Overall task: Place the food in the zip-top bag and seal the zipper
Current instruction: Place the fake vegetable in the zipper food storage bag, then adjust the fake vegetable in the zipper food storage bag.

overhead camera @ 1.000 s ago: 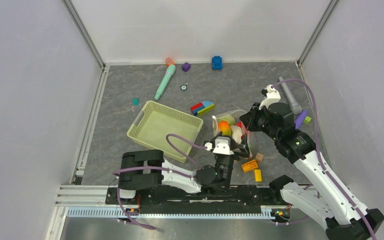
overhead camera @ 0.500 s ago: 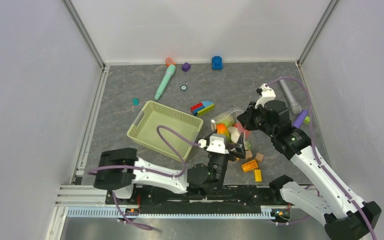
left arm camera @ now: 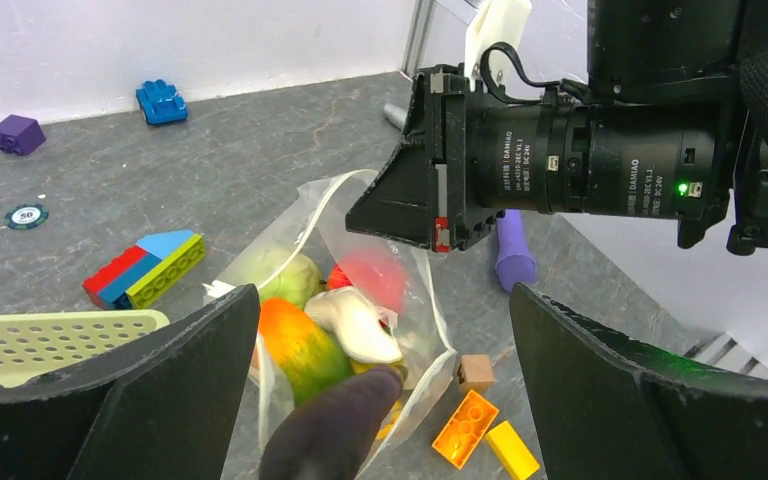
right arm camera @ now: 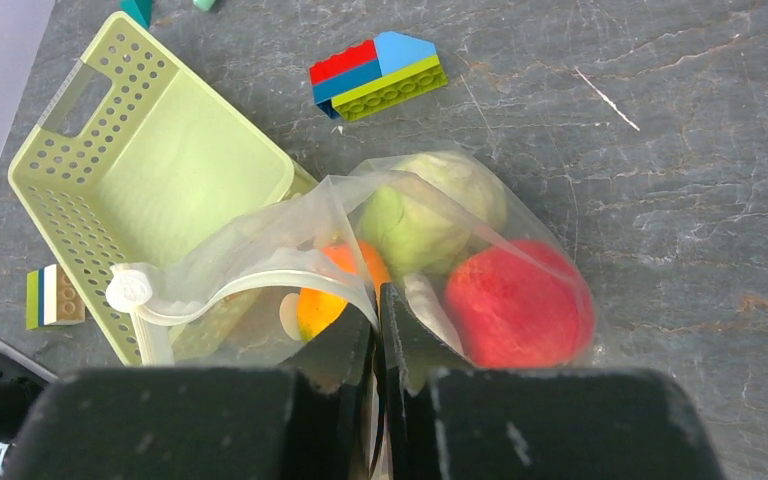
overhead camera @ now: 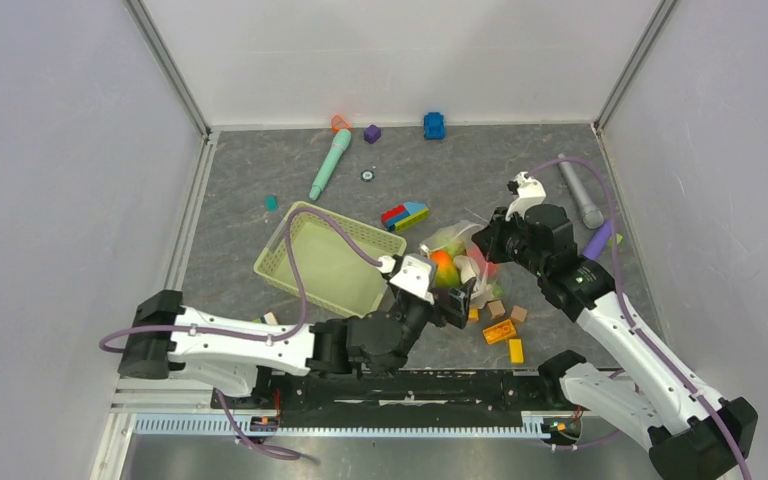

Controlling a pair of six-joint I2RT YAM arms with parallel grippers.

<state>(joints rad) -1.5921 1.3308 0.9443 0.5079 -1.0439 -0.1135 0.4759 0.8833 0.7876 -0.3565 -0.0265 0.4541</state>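
Note:
The clear zip-top bag (overhead camera: 452,243) lies at table centre, its mouth toward the arms. My right gripper (overhead camera: 488,243) is shut on the bag's upper edge (right arm camera: 260,250), jaws pressed together (right arm camera: 378,295). The whitish zipper strip (right arm camera: 245,275) curves open to the left. Inside the bag are a pale green cabbage (right arm camera: 420,215), a red tomato (right arm camera: 515,300), an orange-green mango (left arm camera: 300,345) and a white piece (left arm camera: 355,325). My left gripper (left arm camera: 382,292) is wide open over the mouth, also in the top view (overhead camera: 457,297). A dark purple eggplant (left arm camera: 335,430) lies between its jaws, untouched, tip at the mouth.
The pale green basket (overhead camera: 330,255) sits just left of the bag. Orange (overhead camera: 498,330), yellow (overhead camera: 515,350) and tan (overhead camera: 518,313) blocks lie right of the bag mouth. A red-blue-green block (overhead camera: 405,215), teal stick (overhead camera: 330,165) and grey marker (overhead camera: 580,190) lie farther back.
The left arm's base and elbow swung far out to the left while its gripper stayed at the bag mouth. The right gripper lowered the bag edge slightly.

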